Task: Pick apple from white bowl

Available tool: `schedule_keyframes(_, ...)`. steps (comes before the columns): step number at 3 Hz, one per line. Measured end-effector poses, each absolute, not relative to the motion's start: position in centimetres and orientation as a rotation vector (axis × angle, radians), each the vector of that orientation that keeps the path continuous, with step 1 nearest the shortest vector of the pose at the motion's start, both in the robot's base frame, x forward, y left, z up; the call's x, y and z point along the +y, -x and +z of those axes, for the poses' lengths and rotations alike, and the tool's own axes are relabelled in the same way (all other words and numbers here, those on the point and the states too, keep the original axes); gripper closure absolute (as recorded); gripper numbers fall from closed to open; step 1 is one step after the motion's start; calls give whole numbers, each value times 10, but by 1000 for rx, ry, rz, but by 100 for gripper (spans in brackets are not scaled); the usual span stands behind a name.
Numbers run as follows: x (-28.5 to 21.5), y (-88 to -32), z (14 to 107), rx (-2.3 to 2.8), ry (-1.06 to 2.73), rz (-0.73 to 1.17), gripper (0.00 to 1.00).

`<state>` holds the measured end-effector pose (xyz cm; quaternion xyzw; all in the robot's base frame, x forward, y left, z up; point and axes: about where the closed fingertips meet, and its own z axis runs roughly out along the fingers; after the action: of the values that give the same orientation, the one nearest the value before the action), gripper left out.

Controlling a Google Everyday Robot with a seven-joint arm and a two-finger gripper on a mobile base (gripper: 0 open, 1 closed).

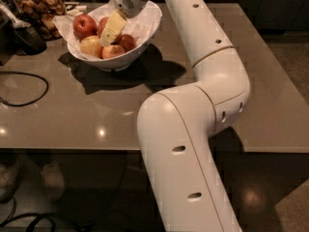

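Several apples (91, 46) crowd the gripper (108, 36) down in the white bowl (150, 25).

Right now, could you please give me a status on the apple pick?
Gripper low in the white bowl, among the fruit. Apple at picture-left of bowl, beside gripper, not lifted. Other apples packed close underneath.

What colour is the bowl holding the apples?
White, camera view; the gripper reaches into the bowl.
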<state>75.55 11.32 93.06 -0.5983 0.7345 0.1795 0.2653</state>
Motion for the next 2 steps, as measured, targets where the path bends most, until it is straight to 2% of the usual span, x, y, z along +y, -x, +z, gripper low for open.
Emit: schedule_keyframes(2, 120, -758, 913, 2010, 1615, 531, 0)
